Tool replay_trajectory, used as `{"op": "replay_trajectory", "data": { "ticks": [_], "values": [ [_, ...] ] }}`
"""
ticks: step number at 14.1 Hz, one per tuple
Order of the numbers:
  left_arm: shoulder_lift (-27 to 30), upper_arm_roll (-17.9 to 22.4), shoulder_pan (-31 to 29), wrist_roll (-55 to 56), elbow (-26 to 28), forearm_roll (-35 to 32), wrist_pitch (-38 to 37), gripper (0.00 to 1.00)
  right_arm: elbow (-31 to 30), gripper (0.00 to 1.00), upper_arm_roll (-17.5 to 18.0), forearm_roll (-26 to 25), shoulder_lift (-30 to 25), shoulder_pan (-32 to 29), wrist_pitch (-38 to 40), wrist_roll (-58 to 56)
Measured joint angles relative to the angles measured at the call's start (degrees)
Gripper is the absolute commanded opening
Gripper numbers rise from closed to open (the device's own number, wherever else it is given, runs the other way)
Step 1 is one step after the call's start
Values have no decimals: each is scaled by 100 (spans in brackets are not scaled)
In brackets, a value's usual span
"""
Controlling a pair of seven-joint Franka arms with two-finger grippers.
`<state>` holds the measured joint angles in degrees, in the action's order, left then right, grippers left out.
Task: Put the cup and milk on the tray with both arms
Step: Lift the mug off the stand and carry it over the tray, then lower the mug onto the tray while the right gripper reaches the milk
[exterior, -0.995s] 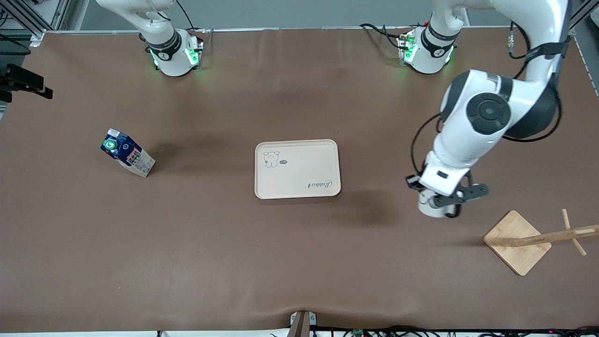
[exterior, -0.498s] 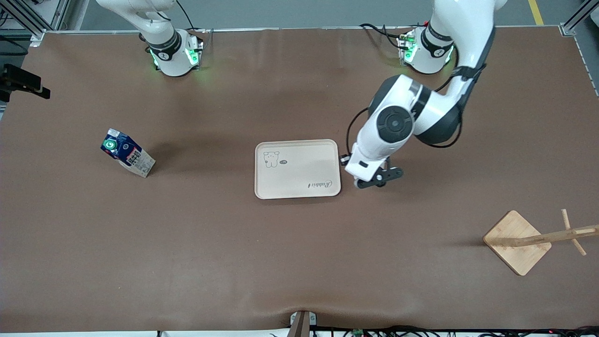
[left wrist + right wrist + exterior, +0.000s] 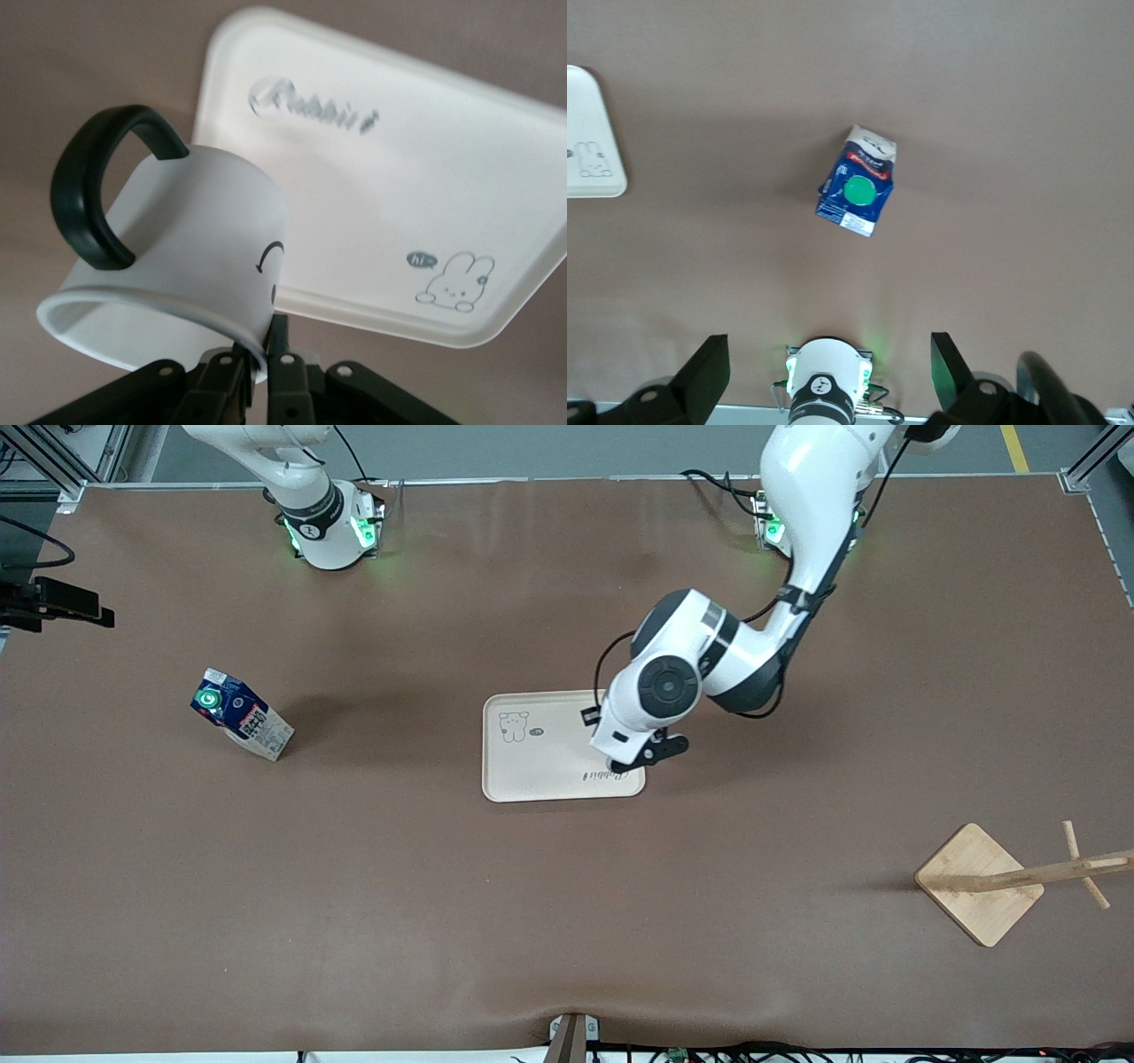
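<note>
The white cup (image 3: 177,257), with its black handle and part of a smiley face, hangs tilted from my left gripper (image 3: 261,345), which is shut on its rim. In the front view the left gripper (image 3: 633,762) is over the tray (image 3: 540,775) at the edge toward the left arm's end; the arm hides the cup there. In the left wrist view the cream tray (image 3: 425,177) lies below the cup. The blue milk (image 3: 241,725) with its green cap stands toward the right arm's end. My right gripper (image 3: 828,376) is open high above the milk (image 3: 858,190).
A wooden stand with a square base (image 3: 979,883) lies toward the left arm's end, nearer the front camera than the tray. A corner of the tray (image 3: 589,133) shows in the right wrist view. Brown tabletop lies between milk and tray.
The left arm has swung with the cup from beside the wooden stand across to the tray's edge. The milk and the tray have not moved.
</note>
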<state>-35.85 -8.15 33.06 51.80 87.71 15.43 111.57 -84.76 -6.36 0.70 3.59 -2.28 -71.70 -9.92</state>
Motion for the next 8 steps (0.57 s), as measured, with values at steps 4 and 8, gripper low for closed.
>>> {"op": "replay_trajectory", "data": {
  "ticks": [4, 8],
  "values": [
    [-270, 0, 207, 27, -119, 240, -8, 0, -467, 100, 0, -83, -5, -2, -274, 402],
    [-326, 8, 209, 150, -139, 243, -100, 0, -1217, 100, -5, -228, -38, -21, -1078, 681]
  ]
}}
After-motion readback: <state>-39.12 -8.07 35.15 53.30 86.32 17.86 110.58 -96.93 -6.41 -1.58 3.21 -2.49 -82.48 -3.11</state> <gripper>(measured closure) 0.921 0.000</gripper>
